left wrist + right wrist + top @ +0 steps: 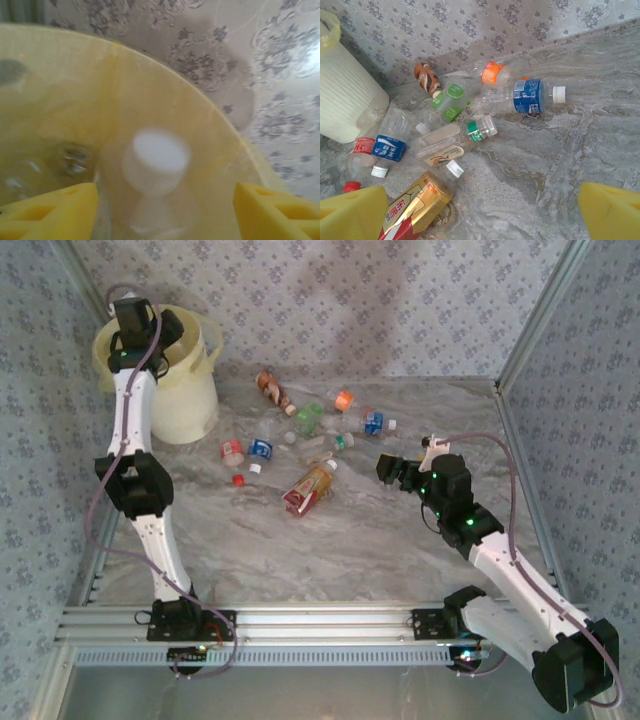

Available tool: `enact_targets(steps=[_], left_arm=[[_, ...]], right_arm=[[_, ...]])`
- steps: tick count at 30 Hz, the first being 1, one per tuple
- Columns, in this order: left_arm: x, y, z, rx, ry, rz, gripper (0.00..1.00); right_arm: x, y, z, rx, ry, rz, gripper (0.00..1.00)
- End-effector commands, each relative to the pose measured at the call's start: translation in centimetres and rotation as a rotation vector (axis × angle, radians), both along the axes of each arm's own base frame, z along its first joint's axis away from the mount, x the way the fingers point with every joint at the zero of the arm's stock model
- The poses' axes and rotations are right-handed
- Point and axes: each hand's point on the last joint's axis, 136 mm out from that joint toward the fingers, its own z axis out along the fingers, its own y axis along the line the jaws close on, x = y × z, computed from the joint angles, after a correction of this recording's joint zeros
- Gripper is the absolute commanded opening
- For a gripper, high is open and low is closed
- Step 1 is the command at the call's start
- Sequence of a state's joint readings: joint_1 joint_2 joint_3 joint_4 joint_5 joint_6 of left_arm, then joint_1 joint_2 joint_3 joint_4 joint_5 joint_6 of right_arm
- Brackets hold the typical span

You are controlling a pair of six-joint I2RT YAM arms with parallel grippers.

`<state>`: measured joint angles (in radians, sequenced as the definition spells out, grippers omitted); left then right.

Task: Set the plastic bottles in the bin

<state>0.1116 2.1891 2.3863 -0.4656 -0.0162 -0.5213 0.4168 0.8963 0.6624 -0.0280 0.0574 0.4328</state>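
Top view bright, washed, slightly soft; broad dim shadow on back wall [350, 300]. Left wrist view heavily blurred: white-capped bottle [155, 160] out of focus, bin [75, 75] wall glowing translucent. Right wrist view sharp, with even light and faint shadows on bench [560, 165].

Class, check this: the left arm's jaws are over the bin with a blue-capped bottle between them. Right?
Wrong cap colour: the left wrist view shows a white-capped bottle between the jaws, over the bin.
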Motion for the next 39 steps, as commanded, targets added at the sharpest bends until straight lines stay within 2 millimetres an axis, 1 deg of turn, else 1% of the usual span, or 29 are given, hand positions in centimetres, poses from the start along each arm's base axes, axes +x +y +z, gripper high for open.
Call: enact_targets(steps=[1, 4, 6, 9, 13, 16, 19, 20, 22, 23, 25, 27, 28, 29, 31, 33, 36, 38, 39], left_arm=[[-0.3, -1.5, 1.7, -0.112, -0.022, -0.087, 0.82], [-1.4, -2.4, 3.5, -0.129, -0.034, -0.132, 0.88], [-2.4, -3.1, 5.0, -0.136, -0.044, -0.162, 0.91], [-4.4, -4.1, 6.6, -0.143, -0.046, -0.198, 0.93], [-6.9, -6.3, 8.0, -0.136, -0.058, -0.258, 0.98], [-9.1, -8.4, 8.5, -0.121, -0.073, -0.3, 0.98], [-11.7, -10.5, 8.7, -0.133, -0.106, -0.334, 0.98], [-12.7, -11.3, 8.3, -0.151, -0.113, -0.346, 0.98], [-14.8, -12.6, 7.5, -0.201, -0.133, -0.365, 0.98], [-15.9, -13.5, 7.0, -0.239, -0.145, -0.382, 0.98], [-18.0, -15.3, 5.7, -0.292, -0.16, -0.425, 0.98], [-20.1, -16.7, 3.4, -0.332, -0.139, -0.435, 0.98], [-20.8, -17.2, 2.2, -0.344, -0.122, -0.438, 0.98], [-21.6, -17.7, 1.1, -0.349, -0.101, -0.451, 0.98], [-23.2, -17.8, -1.1, -0.346, -0.034, -0.446, 0.98], [-24.7, -17.4, -3.2, -0.322, 0.04, -0.432, 0.98], [-26.7, -16.7, -5.3, -0.282, 0.116, -0.413, 0.98], [-27.7, -16.4, -6.3, -0.263, 0.147, -0.406, 0.98], [-28.2, -16.2, -6.8, -0.254, 0.167, -0.398, 0.98]], right_arm=[[-0.2, -0.4, -0.6, 0.0, 0.016, -0.024, 1.0], [-0.3, -0.8, -1.7, -0.005, 0.058, -0.047, 1.0], [-0.2, -1.3, -2.6, -0.006, 0.095, -0.078, 1.0], [0.2, -1.2, -3.6, -0.007, 0.127, -0.079, 1.0], [1.4, -0.6, -4.8, -0.051, 0.162, -0.018, 1.0], [2.7, -0.1, -5.0, -0.151, 0.152, 0.055, 1.0], [4.4, 0.7, -5.4, -0.27, 0.142, 0.15, 1.0], [5.2, 0.7, -5.3, -0.312, 0.138, 0.171, 1.0], [6.9, 0.8, -5.7, -0.391, 0.154, 0.255, 1.0], [7.7, 0.9, -6.2, -0.417, 0.164, 0.304, 1.0], [9.7, 1.1, -6.2, -0.439, 0.157, 0.403, 1.0], [11.6, 1.1, -6.4, -0.457, 0.124, 0.506, 1.0], [12.8, 1.2, -5.6, -0.463, 0.087, 0.545, 1.0], [13.8, 1.4, -5.8, -0.493, 0.065, 0.611, 1.0], [15.1, 1.4, -6.4, -0.54, 0.061, 0.682, 0.99], [16.6, 1.3, -7.6, -0.591, 0.082, 0.753, 0.99], [18.5, 0.8, -9.5, -0.658, 0.119, 0.802, 0.98], [19.7, 0.3, -11.2, -0.707, 0.147, 0.812, 0.98], [19.9, 0.2, -12.1, -0.719, 0.173, 0.828, 0.98]])
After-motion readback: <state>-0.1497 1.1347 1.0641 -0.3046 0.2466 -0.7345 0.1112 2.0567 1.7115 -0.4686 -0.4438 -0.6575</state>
